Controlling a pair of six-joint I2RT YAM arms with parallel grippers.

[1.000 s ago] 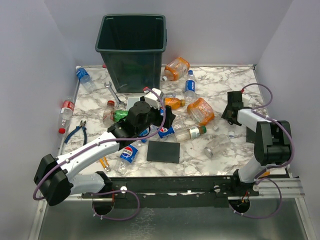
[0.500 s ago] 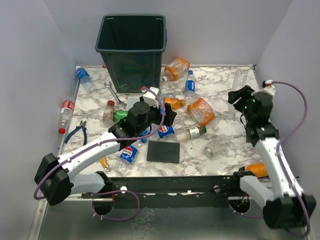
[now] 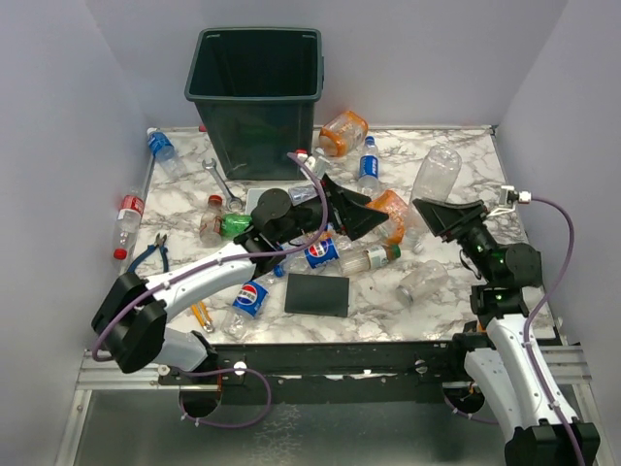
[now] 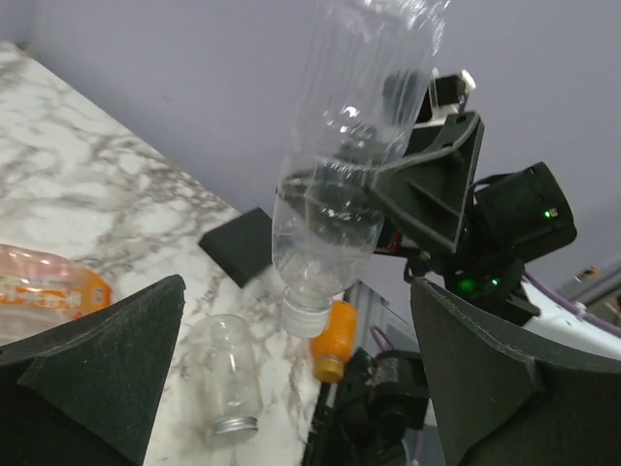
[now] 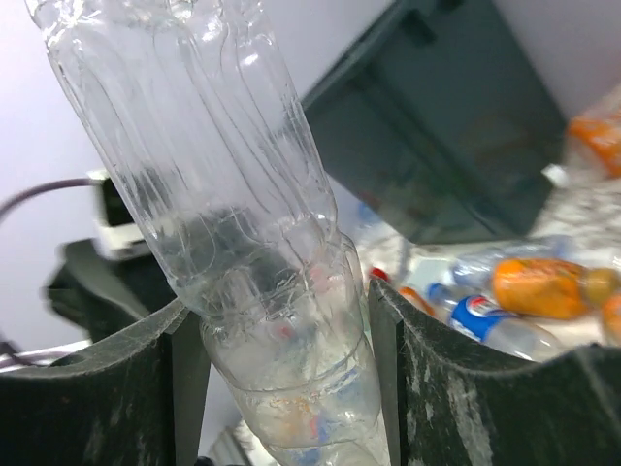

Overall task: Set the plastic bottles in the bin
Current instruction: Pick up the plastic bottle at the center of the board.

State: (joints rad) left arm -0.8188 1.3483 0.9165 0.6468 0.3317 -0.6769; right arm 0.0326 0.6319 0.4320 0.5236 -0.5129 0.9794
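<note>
Seen from above, a marble table point(image 3: 388, 311) is strewn with plastic bottles point(image 3: 342, 133), and a tall dark green bin point(image 3: 254, 92) stands upright at its far edge. The right gripper point(image 3: 434, 212) is raised over the table's right side. Its jaws are partly closed around the lower body of a clear bottle point(image 3: 436, 173) with no label, cap end pointing down, well apart from the bin. The left gripper point(image 3: 357, 206) hovers near the table's middle above the scattered bottles, jaws spread fully wide and holding nothing, facing the held bottle.
</note>
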